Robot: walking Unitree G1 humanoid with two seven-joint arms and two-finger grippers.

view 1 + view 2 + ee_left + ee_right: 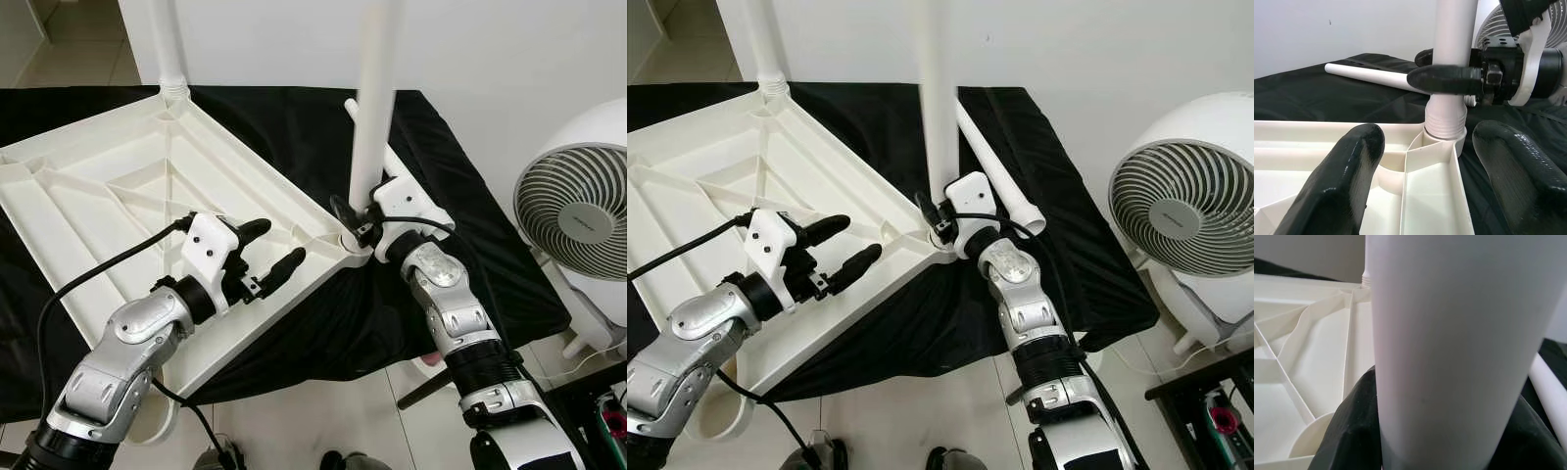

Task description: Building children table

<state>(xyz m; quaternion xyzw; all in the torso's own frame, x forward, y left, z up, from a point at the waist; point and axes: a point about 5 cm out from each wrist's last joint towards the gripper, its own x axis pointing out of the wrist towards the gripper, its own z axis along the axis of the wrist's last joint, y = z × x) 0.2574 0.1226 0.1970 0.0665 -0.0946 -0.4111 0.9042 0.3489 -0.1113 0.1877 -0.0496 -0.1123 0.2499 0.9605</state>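
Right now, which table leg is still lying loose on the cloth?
The leg lying flat on the black cloth beyond the right gripper; the other two stand upright in corner sockets.

L arm reaches fwd from lower left, elbow bent, wrist angled toward centre; left claw [266, 251] spread wide, both black fingers [1342, 181] apart w/ nothing between them. R arm comes up from lower right, forearm near straight, wrist turned inward; right claw [355, 217] clamped round the white table leg [373, 117] just above its base, one finger on each side, leg upright.
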